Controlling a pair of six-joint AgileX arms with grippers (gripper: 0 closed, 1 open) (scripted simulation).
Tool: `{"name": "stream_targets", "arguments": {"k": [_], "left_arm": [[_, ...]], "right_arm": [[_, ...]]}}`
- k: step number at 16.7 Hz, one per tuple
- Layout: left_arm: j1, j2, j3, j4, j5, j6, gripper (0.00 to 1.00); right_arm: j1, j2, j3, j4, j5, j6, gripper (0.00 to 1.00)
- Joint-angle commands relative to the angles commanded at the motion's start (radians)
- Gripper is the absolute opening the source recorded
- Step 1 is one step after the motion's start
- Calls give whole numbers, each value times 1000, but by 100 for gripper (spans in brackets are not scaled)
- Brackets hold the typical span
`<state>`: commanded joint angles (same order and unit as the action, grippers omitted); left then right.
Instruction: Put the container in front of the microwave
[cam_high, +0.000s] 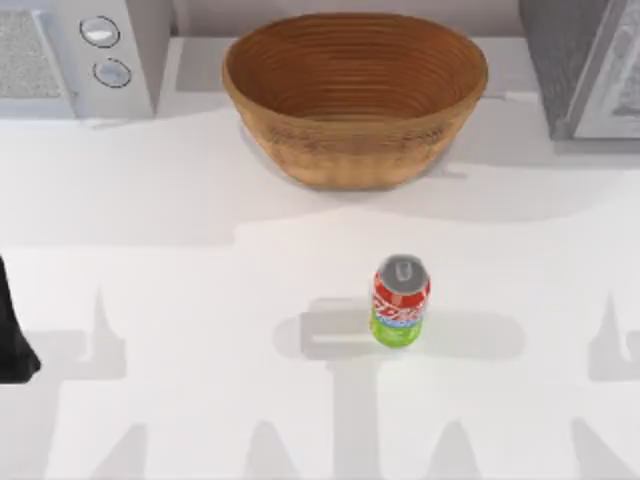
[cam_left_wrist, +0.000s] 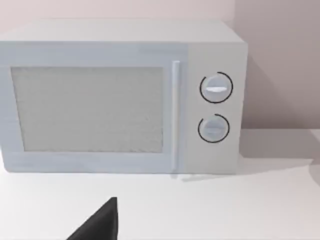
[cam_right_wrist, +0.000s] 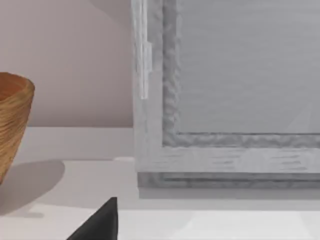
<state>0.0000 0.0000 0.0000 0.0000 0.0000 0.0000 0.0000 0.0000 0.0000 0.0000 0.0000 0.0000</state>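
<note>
Top view: the container (cam_high: 401, 302) is seen standing upright on the white table (cam_high: 180, 300), a little right of the middle and well apart from everything else. Behind it, near the back edge, a large woven bowl (cam_high: 355, 95) is set, and the microwave (cam_high: 85, 55) is placed at the far left corner, with a darker grey appliance (cam_high: 585, 65) at the far right. No grasp has been made yet, so the task is judged to be at its opening step, the approach to the can. The left arm (cam_high: 15, 335) is glimpsed at the table's left edge; a dark finger tip of the left gripper (cam_left_wrist: 100, 225) is caught in the left wrist view, and one of the right gripper (cam_right_wrist: 100, 225) in the right wrist view, yet whether either claw is open or closed cannot be told. A reach to the can, a firm side grip and a carry leftward and back are called for next. Bare table lies open before the microwave's door, and the route there is unobstructed if the bowl's rim is passed on the near side.
</note>
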Motion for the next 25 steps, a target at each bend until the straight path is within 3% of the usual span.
{"name": "stream_targets", "arguments": {"k": [5, 10, 19, 25], "left_arm": [[-33, 56, 32, -45, 0, 18, 100], [-183, 348, 231, -253, -4, 76, 100], [-541, 1240, 956, -728, 0, 128, 100], [-709, 1773, 1522, -998, 13, 98, 100]], "right_arm": [[0, 0, 0, 0, 0, 0, 100], [0, 0, 0, 0, 0, 0, 100], [0, 0, 0, 0, 0, 0, 100], [0, 0, 0, 0, 0, 0, 100]]}}
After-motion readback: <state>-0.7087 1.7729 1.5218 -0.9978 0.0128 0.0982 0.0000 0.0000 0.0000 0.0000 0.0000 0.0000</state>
